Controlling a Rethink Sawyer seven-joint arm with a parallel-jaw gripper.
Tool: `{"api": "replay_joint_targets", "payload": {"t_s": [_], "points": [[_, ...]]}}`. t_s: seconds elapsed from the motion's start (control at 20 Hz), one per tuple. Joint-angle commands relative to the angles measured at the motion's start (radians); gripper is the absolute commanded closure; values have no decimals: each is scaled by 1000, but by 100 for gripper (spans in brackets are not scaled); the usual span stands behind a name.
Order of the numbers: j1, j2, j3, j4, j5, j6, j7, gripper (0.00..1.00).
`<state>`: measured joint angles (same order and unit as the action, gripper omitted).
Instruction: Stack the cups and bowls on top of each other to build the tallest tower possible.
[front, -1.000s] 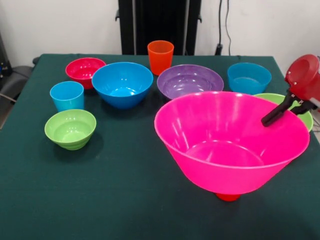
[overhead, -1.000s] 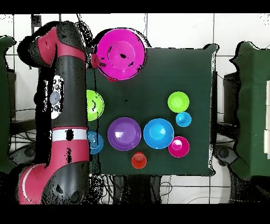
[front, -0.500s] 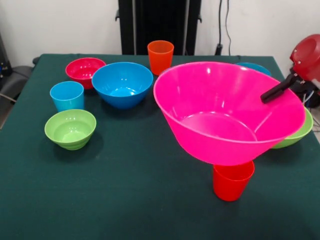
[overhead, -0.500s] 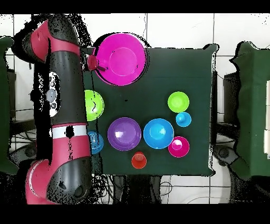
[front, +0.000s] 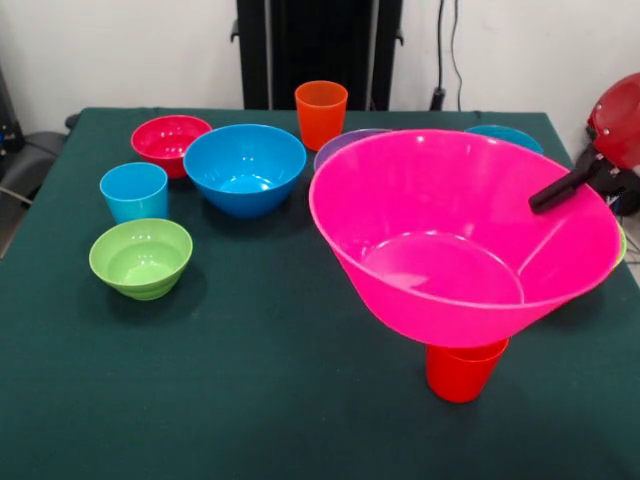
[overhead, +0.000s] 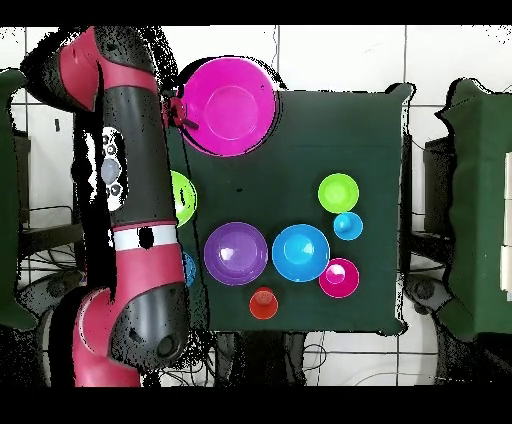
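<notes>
You had the gripper (front: 560, 190) at the right rim of the hot pink bowl (front: 462, 240), its jaws clamped on that rim and the bowl held tilted in the air above the red cup (front: 465, 368), which stood upright on the counter (front: 250, 380). Behind it sat the purple bowl (overhead: 236, 253), the large blue bowl (front: 244, 167), the orange cup (front: 321, 112) and the crimson bowl (front: 170, 140), with the light blue cup (front: 134, 191) and a lime green bowl (front: 141, 257) at the left. No tower stood yet.

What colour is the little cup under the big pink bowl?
Red; the cup shows best in the front view, below the pink bowl.
</notes>
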<state>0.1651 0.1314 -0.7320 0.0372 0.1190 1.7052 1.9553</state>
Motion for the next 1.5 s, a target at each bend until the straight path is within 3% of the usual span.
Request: {"api": "replay_joint_targets", "payload": {"t_s": [0.05,0.7,0.9,1.1,1.5], "points": [[-49,55,-108,-90,135,62,-176,100],[-80,91,-358,-106,390,29,-111,100],[-81,93,-396,-92,433,7,-121,100],[-87,98,-454,-86,523,-2,-102,100],[-94,102,-532,-74,596,-24,-109,100]]}}
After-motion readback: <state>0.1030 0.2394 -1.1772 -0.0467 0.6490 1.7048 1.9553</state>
